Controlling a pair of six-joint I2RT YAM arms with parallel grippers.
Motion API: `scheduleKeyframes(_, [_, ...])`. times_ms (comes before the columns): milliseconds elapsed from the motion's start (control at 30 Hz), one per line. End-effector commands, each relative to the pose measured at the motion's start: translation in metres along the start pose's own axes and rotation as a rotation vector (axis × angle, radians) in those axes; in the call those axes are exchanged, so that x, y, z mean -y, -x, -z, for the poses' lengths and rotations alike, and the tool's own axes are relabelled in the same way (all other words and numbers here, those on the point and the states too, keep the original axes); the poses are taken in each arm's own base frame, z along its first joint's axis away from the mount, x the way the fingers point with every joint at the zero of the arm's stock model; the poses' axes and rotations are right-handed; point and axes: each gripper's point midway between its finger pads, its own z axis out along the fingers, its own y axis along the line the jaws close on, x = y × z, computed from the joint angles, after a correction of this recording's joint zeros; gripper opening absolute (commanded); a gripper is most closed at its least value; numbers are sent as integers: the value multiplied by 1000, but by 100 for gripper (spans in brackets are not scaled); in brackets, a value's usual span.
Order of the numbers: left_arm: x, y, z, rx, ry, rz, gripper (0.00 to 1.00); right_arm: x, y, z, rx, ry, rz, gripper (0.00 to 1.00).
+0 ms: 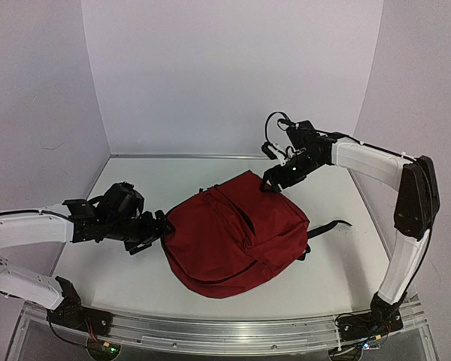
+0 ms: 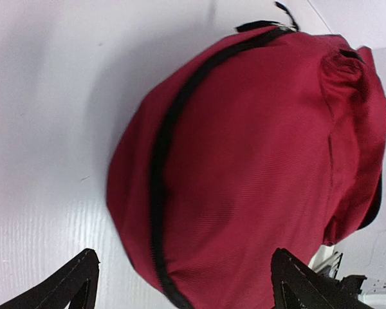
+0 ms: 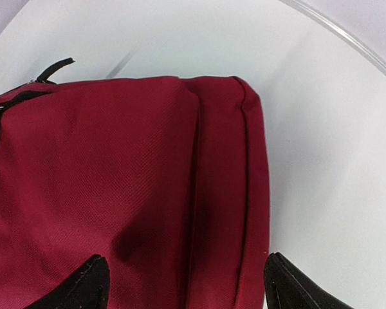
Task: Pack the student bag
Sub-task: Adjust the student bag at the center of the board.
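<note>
The student bag (image 1: pixel 233 233), a dark red fabric backpack with black zippers, lies flat in the middle of the white table. Its zippers look closed. My left gripper (image 1: pixel 156 229) is at the bag's left end, open, with the bag (image 2: pixel 257 167) between its spread fingertips (image 2: pixel 71 283). My right gripper (image 1: pixel 276 179) hovers at the bag's far right corner, open, with the bag (image 3: pixel 128 193) below its fingertips (image 3: pixel 83 286). A black strap (image 1: pixel 332 226) trails from the bag's right side.
White walls enclose the table at the back and both sides. A metal rail (image 1: pixel 233 335) runs along the near edge. A black zipper pull (image 3: pixel 51 67) sticks out from the bag's corner.
</note>
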Motion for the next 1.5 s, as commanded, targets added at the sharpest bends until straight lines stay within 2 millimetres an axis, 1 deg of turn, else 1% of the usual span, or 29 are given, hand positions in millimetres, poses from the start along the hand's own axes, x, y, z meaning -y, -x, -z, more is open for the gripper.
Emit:
scheduleKeyframes(0, [-13,-8,-8,19,-16,143,94,-23,-21,-18,-72,126,-4,80])
scheduleKeyframes(67, [-5,-19,-17,-19,-64,129,94,-28,-29,-22,-92,159,-18,79])
scheduleKeyframes(100, [3,-23,-23,-36,-108,116,93,-31,-34,-24,-104,179,-24,78])
scheduleKeyframes(167, [16,-25,-31,-51,-179,107,91,-35,-45,-27,-131,205,-41,76])
scheduleKeyframes(200, [24,-23,-34,-45,-209,93,88,-38,-51,-29,-144,226,-47,75])
scheduleKeyframes(267, [35,-15,-39,-26,-214,55,79,-45,-64,-29,-169,264,-61,73])
scheduleKeyframes(333, [45,-5,-43,4,-201,10,66,-53,-77,-27,-191,307,-77,72])
scheduleKeyframes(367, [52,4,-42,22,-198,-13,59,-57,-85,-26,-204,327,-85,71])
scheduleKeyframes(433, [59,24,-42,49,-183,-30,43,-66,-97,-23,-222,371,-98,69])
scheduleKeyframes(533, [68,66,-32,111,-188,-37,18,-77,-110,-16,-234,429,-109,67])
scheduleKeyframes(600, [70,102,-24,165,-177,-57,4,-88,-116,-11,-230,462,-98,67])
scheduleKeyframes(633, [76,121,-17,196,-173,-91,1,-94,-121,-9,-236,477,-86,67])
scheduleKeyframes(667, [89,139,-11,220,-182,-147,0,-103,-126,-6,-241,491,-66,66])
scheduleKeyframes(700, [99,156,-10,229,-177,-195,0,-115,-131,-3,-246,510,-29,66])
scheduleKeyframes(733, [115,171,-5,238,-182,-259,0,-133,-138,1,-255,532,30,66])
scheduleKeyframes(767, [122,177,-10,220,-167,-307,0,-154,-144,6,-261,552,98,66])
scheduleKeyframes(800, [136,185,-11,213,-172,-356,0,-170,-148,11,-263,573,147,67])
scheduleKeyframes(833, [156,197,-2,231,-192,-408,0,-180,-145,17,-251,595,171,68])
scheduleKeyframes(900, [183,207,3,233,-242,-489,0,-186,-127,31,-203,611,179,69])
scheduleKeyframes(1000, [218,215,22,256,-329,-609,0,-173,-90,59,-82,572,200,74])
scheduleKeyframes(1067, [240,214,35,253,-394,-699,0,-155,-61,83,16,539,188,78])
scheduleKeyframes(1100, [253,210,46,243,-435,-755,0,-145,-45,96,70,516,189,80])
scheduleKeyframes(1167, [272,198,58,213,-487,-852,0,-118,-16,119,168,449,170,83])
scheduleKeyframes(1233, [295,184,78,211,-551,-966,0,-99,5,133,227,388,163,89])
scheduleKeyframes(1267, [299,174,80,185,-566,-1005,0,-91,15,139,253,356,164,92])
scheduleKeyframes(1300, [307,166,87,189,-585,-1061,0,-88,22,142,269,340,173,95])
scheduleKeyframes(1333, [310,158,87,177,-591,-1101,0,-85,27,142,278,322,179,97])
scheduleKeyframes(1400, [315,141,88,143,-616,-1154,0,-81,38,142,293,303,187,98])
scheduleKeyframes(1467, [319,128,89,117,-655,-1185,0,-79,44,134,286,304,186,98])
